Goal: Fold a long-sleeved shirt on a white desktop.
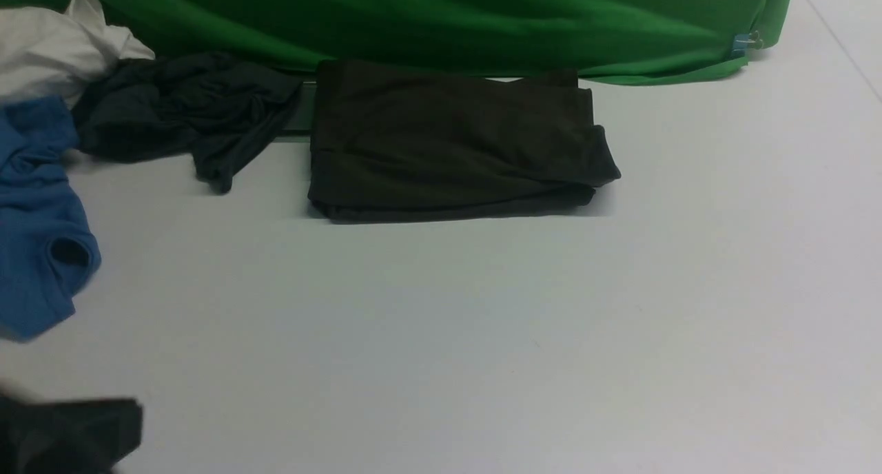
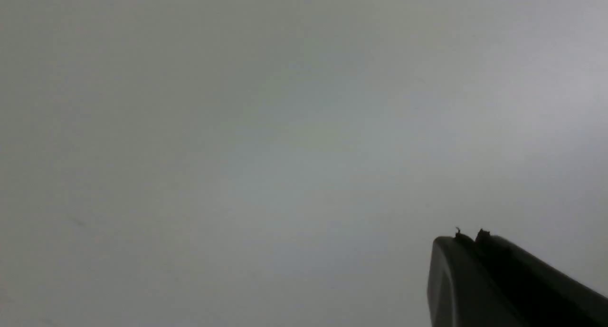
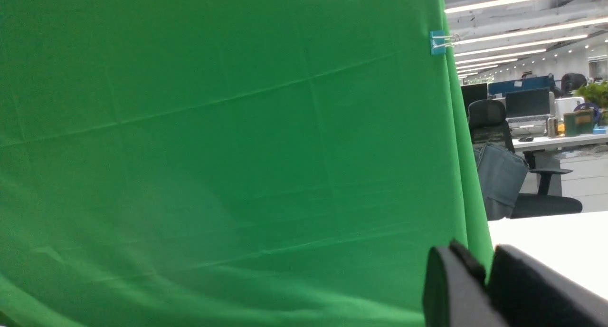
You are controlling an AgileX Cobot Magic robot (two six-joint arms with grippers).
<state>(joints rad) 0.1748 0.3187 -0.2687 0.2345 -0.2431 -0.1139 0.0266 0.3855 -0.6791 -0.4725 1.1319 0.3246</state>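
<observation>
I see the folded shirt [image 1: 455,140] lying crosswise, far across the worktop [image 1: 482,336], equally distant; left hand [image 2: 468,239] together, right hand [image 3: 484,265] slightly apart.

I see a green cloth [image 1: 441,19] hanging across the back, held by a small blue binder clip [image 1: 743,43] at its right edge. On my far left a crumpled dark teal-grey garment [image 1: 179,109] lies beside a white garment [image 1: 48,47] and a blue garment [image 1: 34,219]. Beyond the cloth, in the right wrist view, I make out an office chair [image 3: 503,165] and monitors [image 3: 527,103].
</observation>
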